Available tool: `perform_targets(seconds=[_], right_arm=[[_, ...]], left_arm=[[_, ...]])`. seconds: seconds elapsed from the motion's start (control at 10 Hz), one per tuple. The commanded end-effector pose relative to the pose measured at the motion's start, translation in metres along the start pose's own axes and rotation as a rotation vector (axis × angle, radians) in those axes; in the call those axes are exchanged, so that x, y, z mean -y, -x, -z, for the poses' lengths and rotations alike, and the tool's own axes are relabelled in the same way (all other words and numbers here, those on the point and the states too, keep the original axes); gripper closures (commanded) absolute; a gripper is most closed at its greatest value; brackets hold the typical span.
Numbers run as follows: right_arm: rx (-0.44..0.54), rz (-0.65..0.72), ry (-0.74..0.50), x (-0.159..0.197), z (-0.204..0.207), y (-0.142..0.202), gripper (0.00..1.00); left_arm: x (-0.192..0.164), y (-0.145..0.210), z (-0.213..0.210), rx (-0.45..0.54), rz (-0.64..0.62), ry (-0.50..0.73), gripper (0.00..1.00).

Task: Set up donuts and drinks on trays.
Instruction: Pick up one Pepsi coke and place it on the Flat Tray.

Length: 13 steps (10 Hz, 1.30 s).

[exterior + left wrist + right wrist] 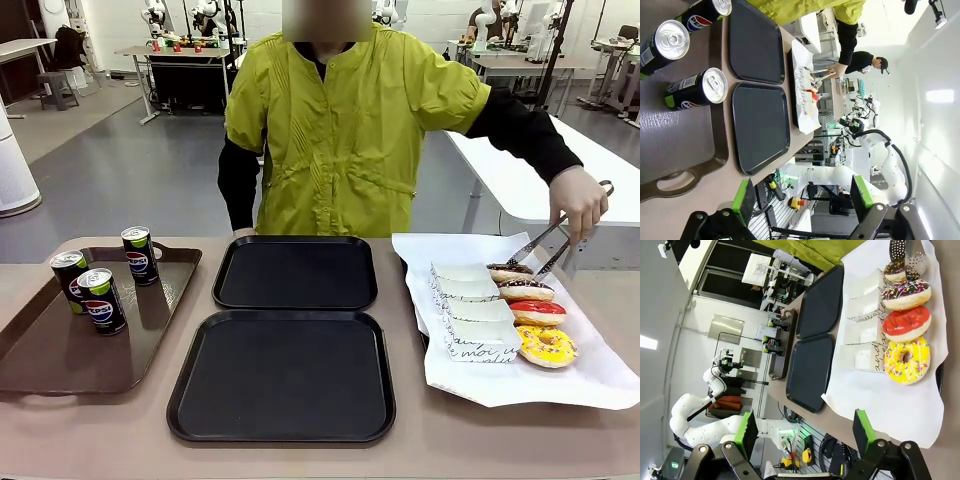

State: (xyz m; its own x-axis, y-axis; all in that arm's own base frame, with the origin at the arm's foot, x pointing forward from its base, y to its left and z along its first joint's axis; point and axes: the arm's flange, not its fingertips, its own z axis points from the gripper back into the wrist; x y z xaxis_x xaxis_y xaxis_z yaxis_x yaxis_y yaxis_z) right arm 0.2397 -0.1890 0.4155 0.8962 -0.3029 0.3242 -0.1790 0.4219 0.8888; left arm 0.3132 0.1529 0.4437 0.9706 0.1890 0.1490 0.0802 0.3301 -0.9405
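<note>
Donuts (530, 315) sit at frame right on white paper (560, 385), a person's tongs (545, 240) at the far one; drinks (100, 295) stand at left on the brown tray (60, 350). Both black trays (285, 375), centre, are bare, so I judge everything remains to do. My left gripper (804, 197) and right gripper (805, 432) hang open, empty.

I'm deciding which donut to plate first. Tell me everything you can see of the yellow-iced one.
The yellow-iced donut is a ring with a golden-brown base, glossy yellow icing and coloured sprinkles. It lies flat and whole on the white paper sheet, nearest the robot in its row, next to the red-iced donut and beside a white paper tray. Nothing grips it.
</note>
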Motion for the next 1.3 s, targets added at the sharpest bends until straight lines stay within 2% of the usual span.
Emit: perform_targets(seconds=[0.0, 0.3, 0.4, 0.5, 0.7, 0.9, 1.0, 1.2], right_arm=[[0.002, -0.002, -0.005, 0.0, 0.0, 0.0, 0.0], [0.002, -0.002, -0.005, 0.0, 0.0, 0.0, 0.0], [0.002, -0.002, -0.005, 0.0, 0.0, 0.0, 0.0], [0.002, -0.002, -0.005, 0.0, 0.0, 0.0, 0.0], [0.002, -0.002, -0.005, 0.0, 0.0, 0.0, 0.0], [0.002, -0.002, -0.005, 0.0, 0.0, 0.0, 0.0], [0.002, -0.002, -0.005, 0.0, 0.0, 0.0, 0.0], [0.002, -0.002, -0.005, 0.0, 0.0, 0.0, 0.0]], left_arm=[[0.001, 0.001, -0.002, 0.005, -0.008, 0.003, 0.0], [0.0, 0.0, 0.0, 0.0, 0.0, 0.0, 0.0], [0.021, -0.018, 0.012, -0.046, 0.034, -0.067, 0.0], [0.046, -0.026, 0.022, -0.054, 0.079, -0.17, 0.0], [0.105, -0.014, 0.047, -0.076, 0.205, -0.438, 0.0], [0.146, -0.02, 0.08, -0.157, 0.232, -0.683, 0.0], [0.157, -0.016, 0.099, -0.197, 0.228, -0.812, 0.0], [0.157, -0.014, 0.13, -0.223, 0.197, -0.978, 0.0]])
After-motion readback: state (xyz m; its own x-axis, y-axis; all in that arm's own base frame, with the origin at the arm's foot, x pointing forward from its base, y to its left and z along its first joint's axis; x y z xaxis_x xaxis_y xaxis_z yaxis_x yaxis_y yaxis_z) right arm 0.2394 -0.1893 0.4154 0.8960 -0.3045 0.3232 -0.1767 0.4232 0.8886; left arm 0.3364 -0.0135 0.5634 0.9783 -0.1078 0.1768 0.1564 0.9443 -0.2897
